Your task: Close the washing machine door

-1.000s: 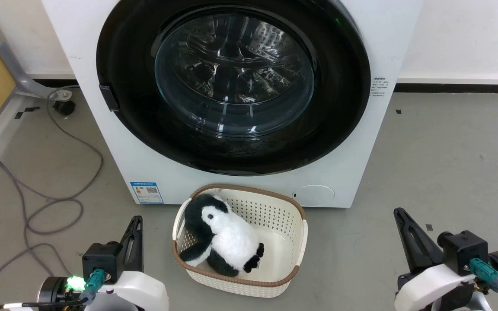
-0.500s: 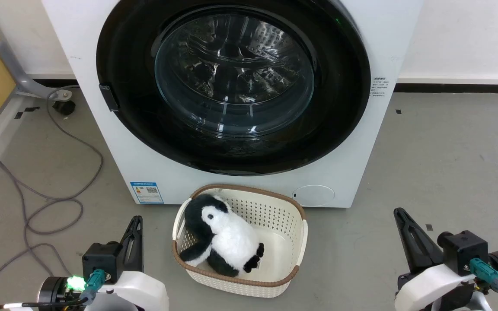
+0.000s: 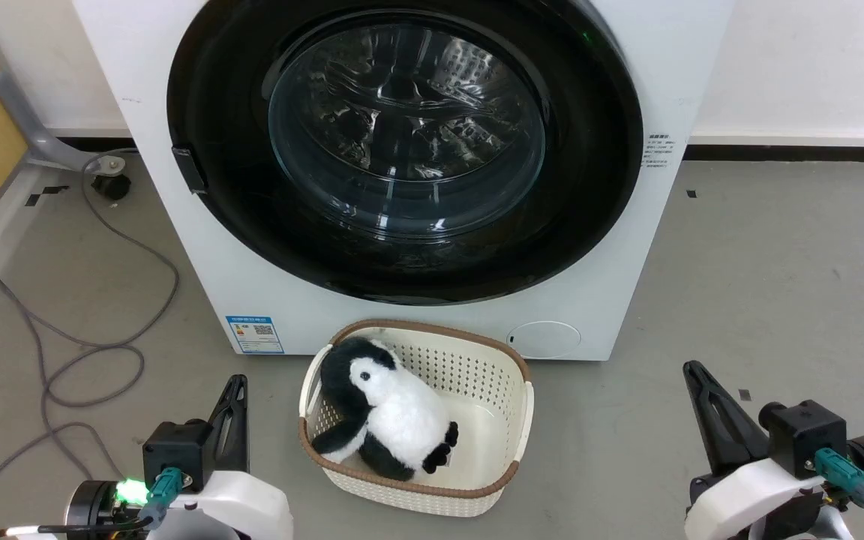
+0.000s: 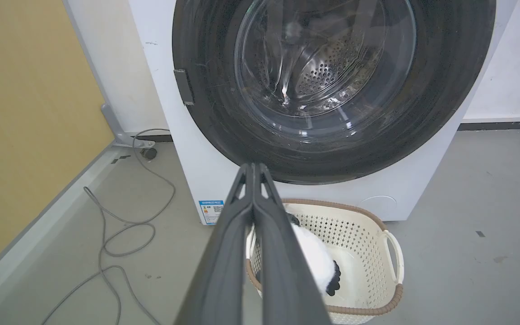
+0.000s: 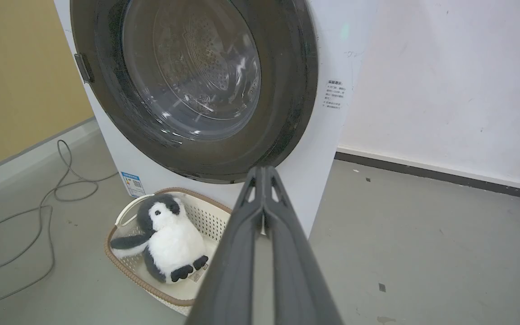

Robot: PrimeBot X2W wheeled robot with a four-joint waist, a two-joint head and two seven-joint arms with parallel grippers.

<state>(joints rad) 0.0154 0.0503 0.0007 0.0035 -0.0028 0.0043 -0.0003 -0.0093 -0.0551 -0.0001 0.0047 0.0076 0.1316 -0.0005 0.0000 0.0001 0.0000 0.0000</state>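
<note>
floor [image 3: 777,262]: grey, cable [image 3: 176,279] looped | wall [image 3: 799,60]: white, black skirting [image 3: 799,153] | side panel [image 4: 25,113]: yellow

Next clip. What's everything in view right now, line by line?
washing machine: one, white, centre, against the wall.
washing machine door: one, glossy black, glass window, machine's front.
basket: one, cream, brown rim, floor before machine.
penguin plush: one, black-and-white, in the basket.
cable: one, grey, floor at left.
sticker: one, blue-white, machine's lower left front.
left tool: one, dark, lower left, shut.
right tool: one, dark, lower right, shut.
</note>
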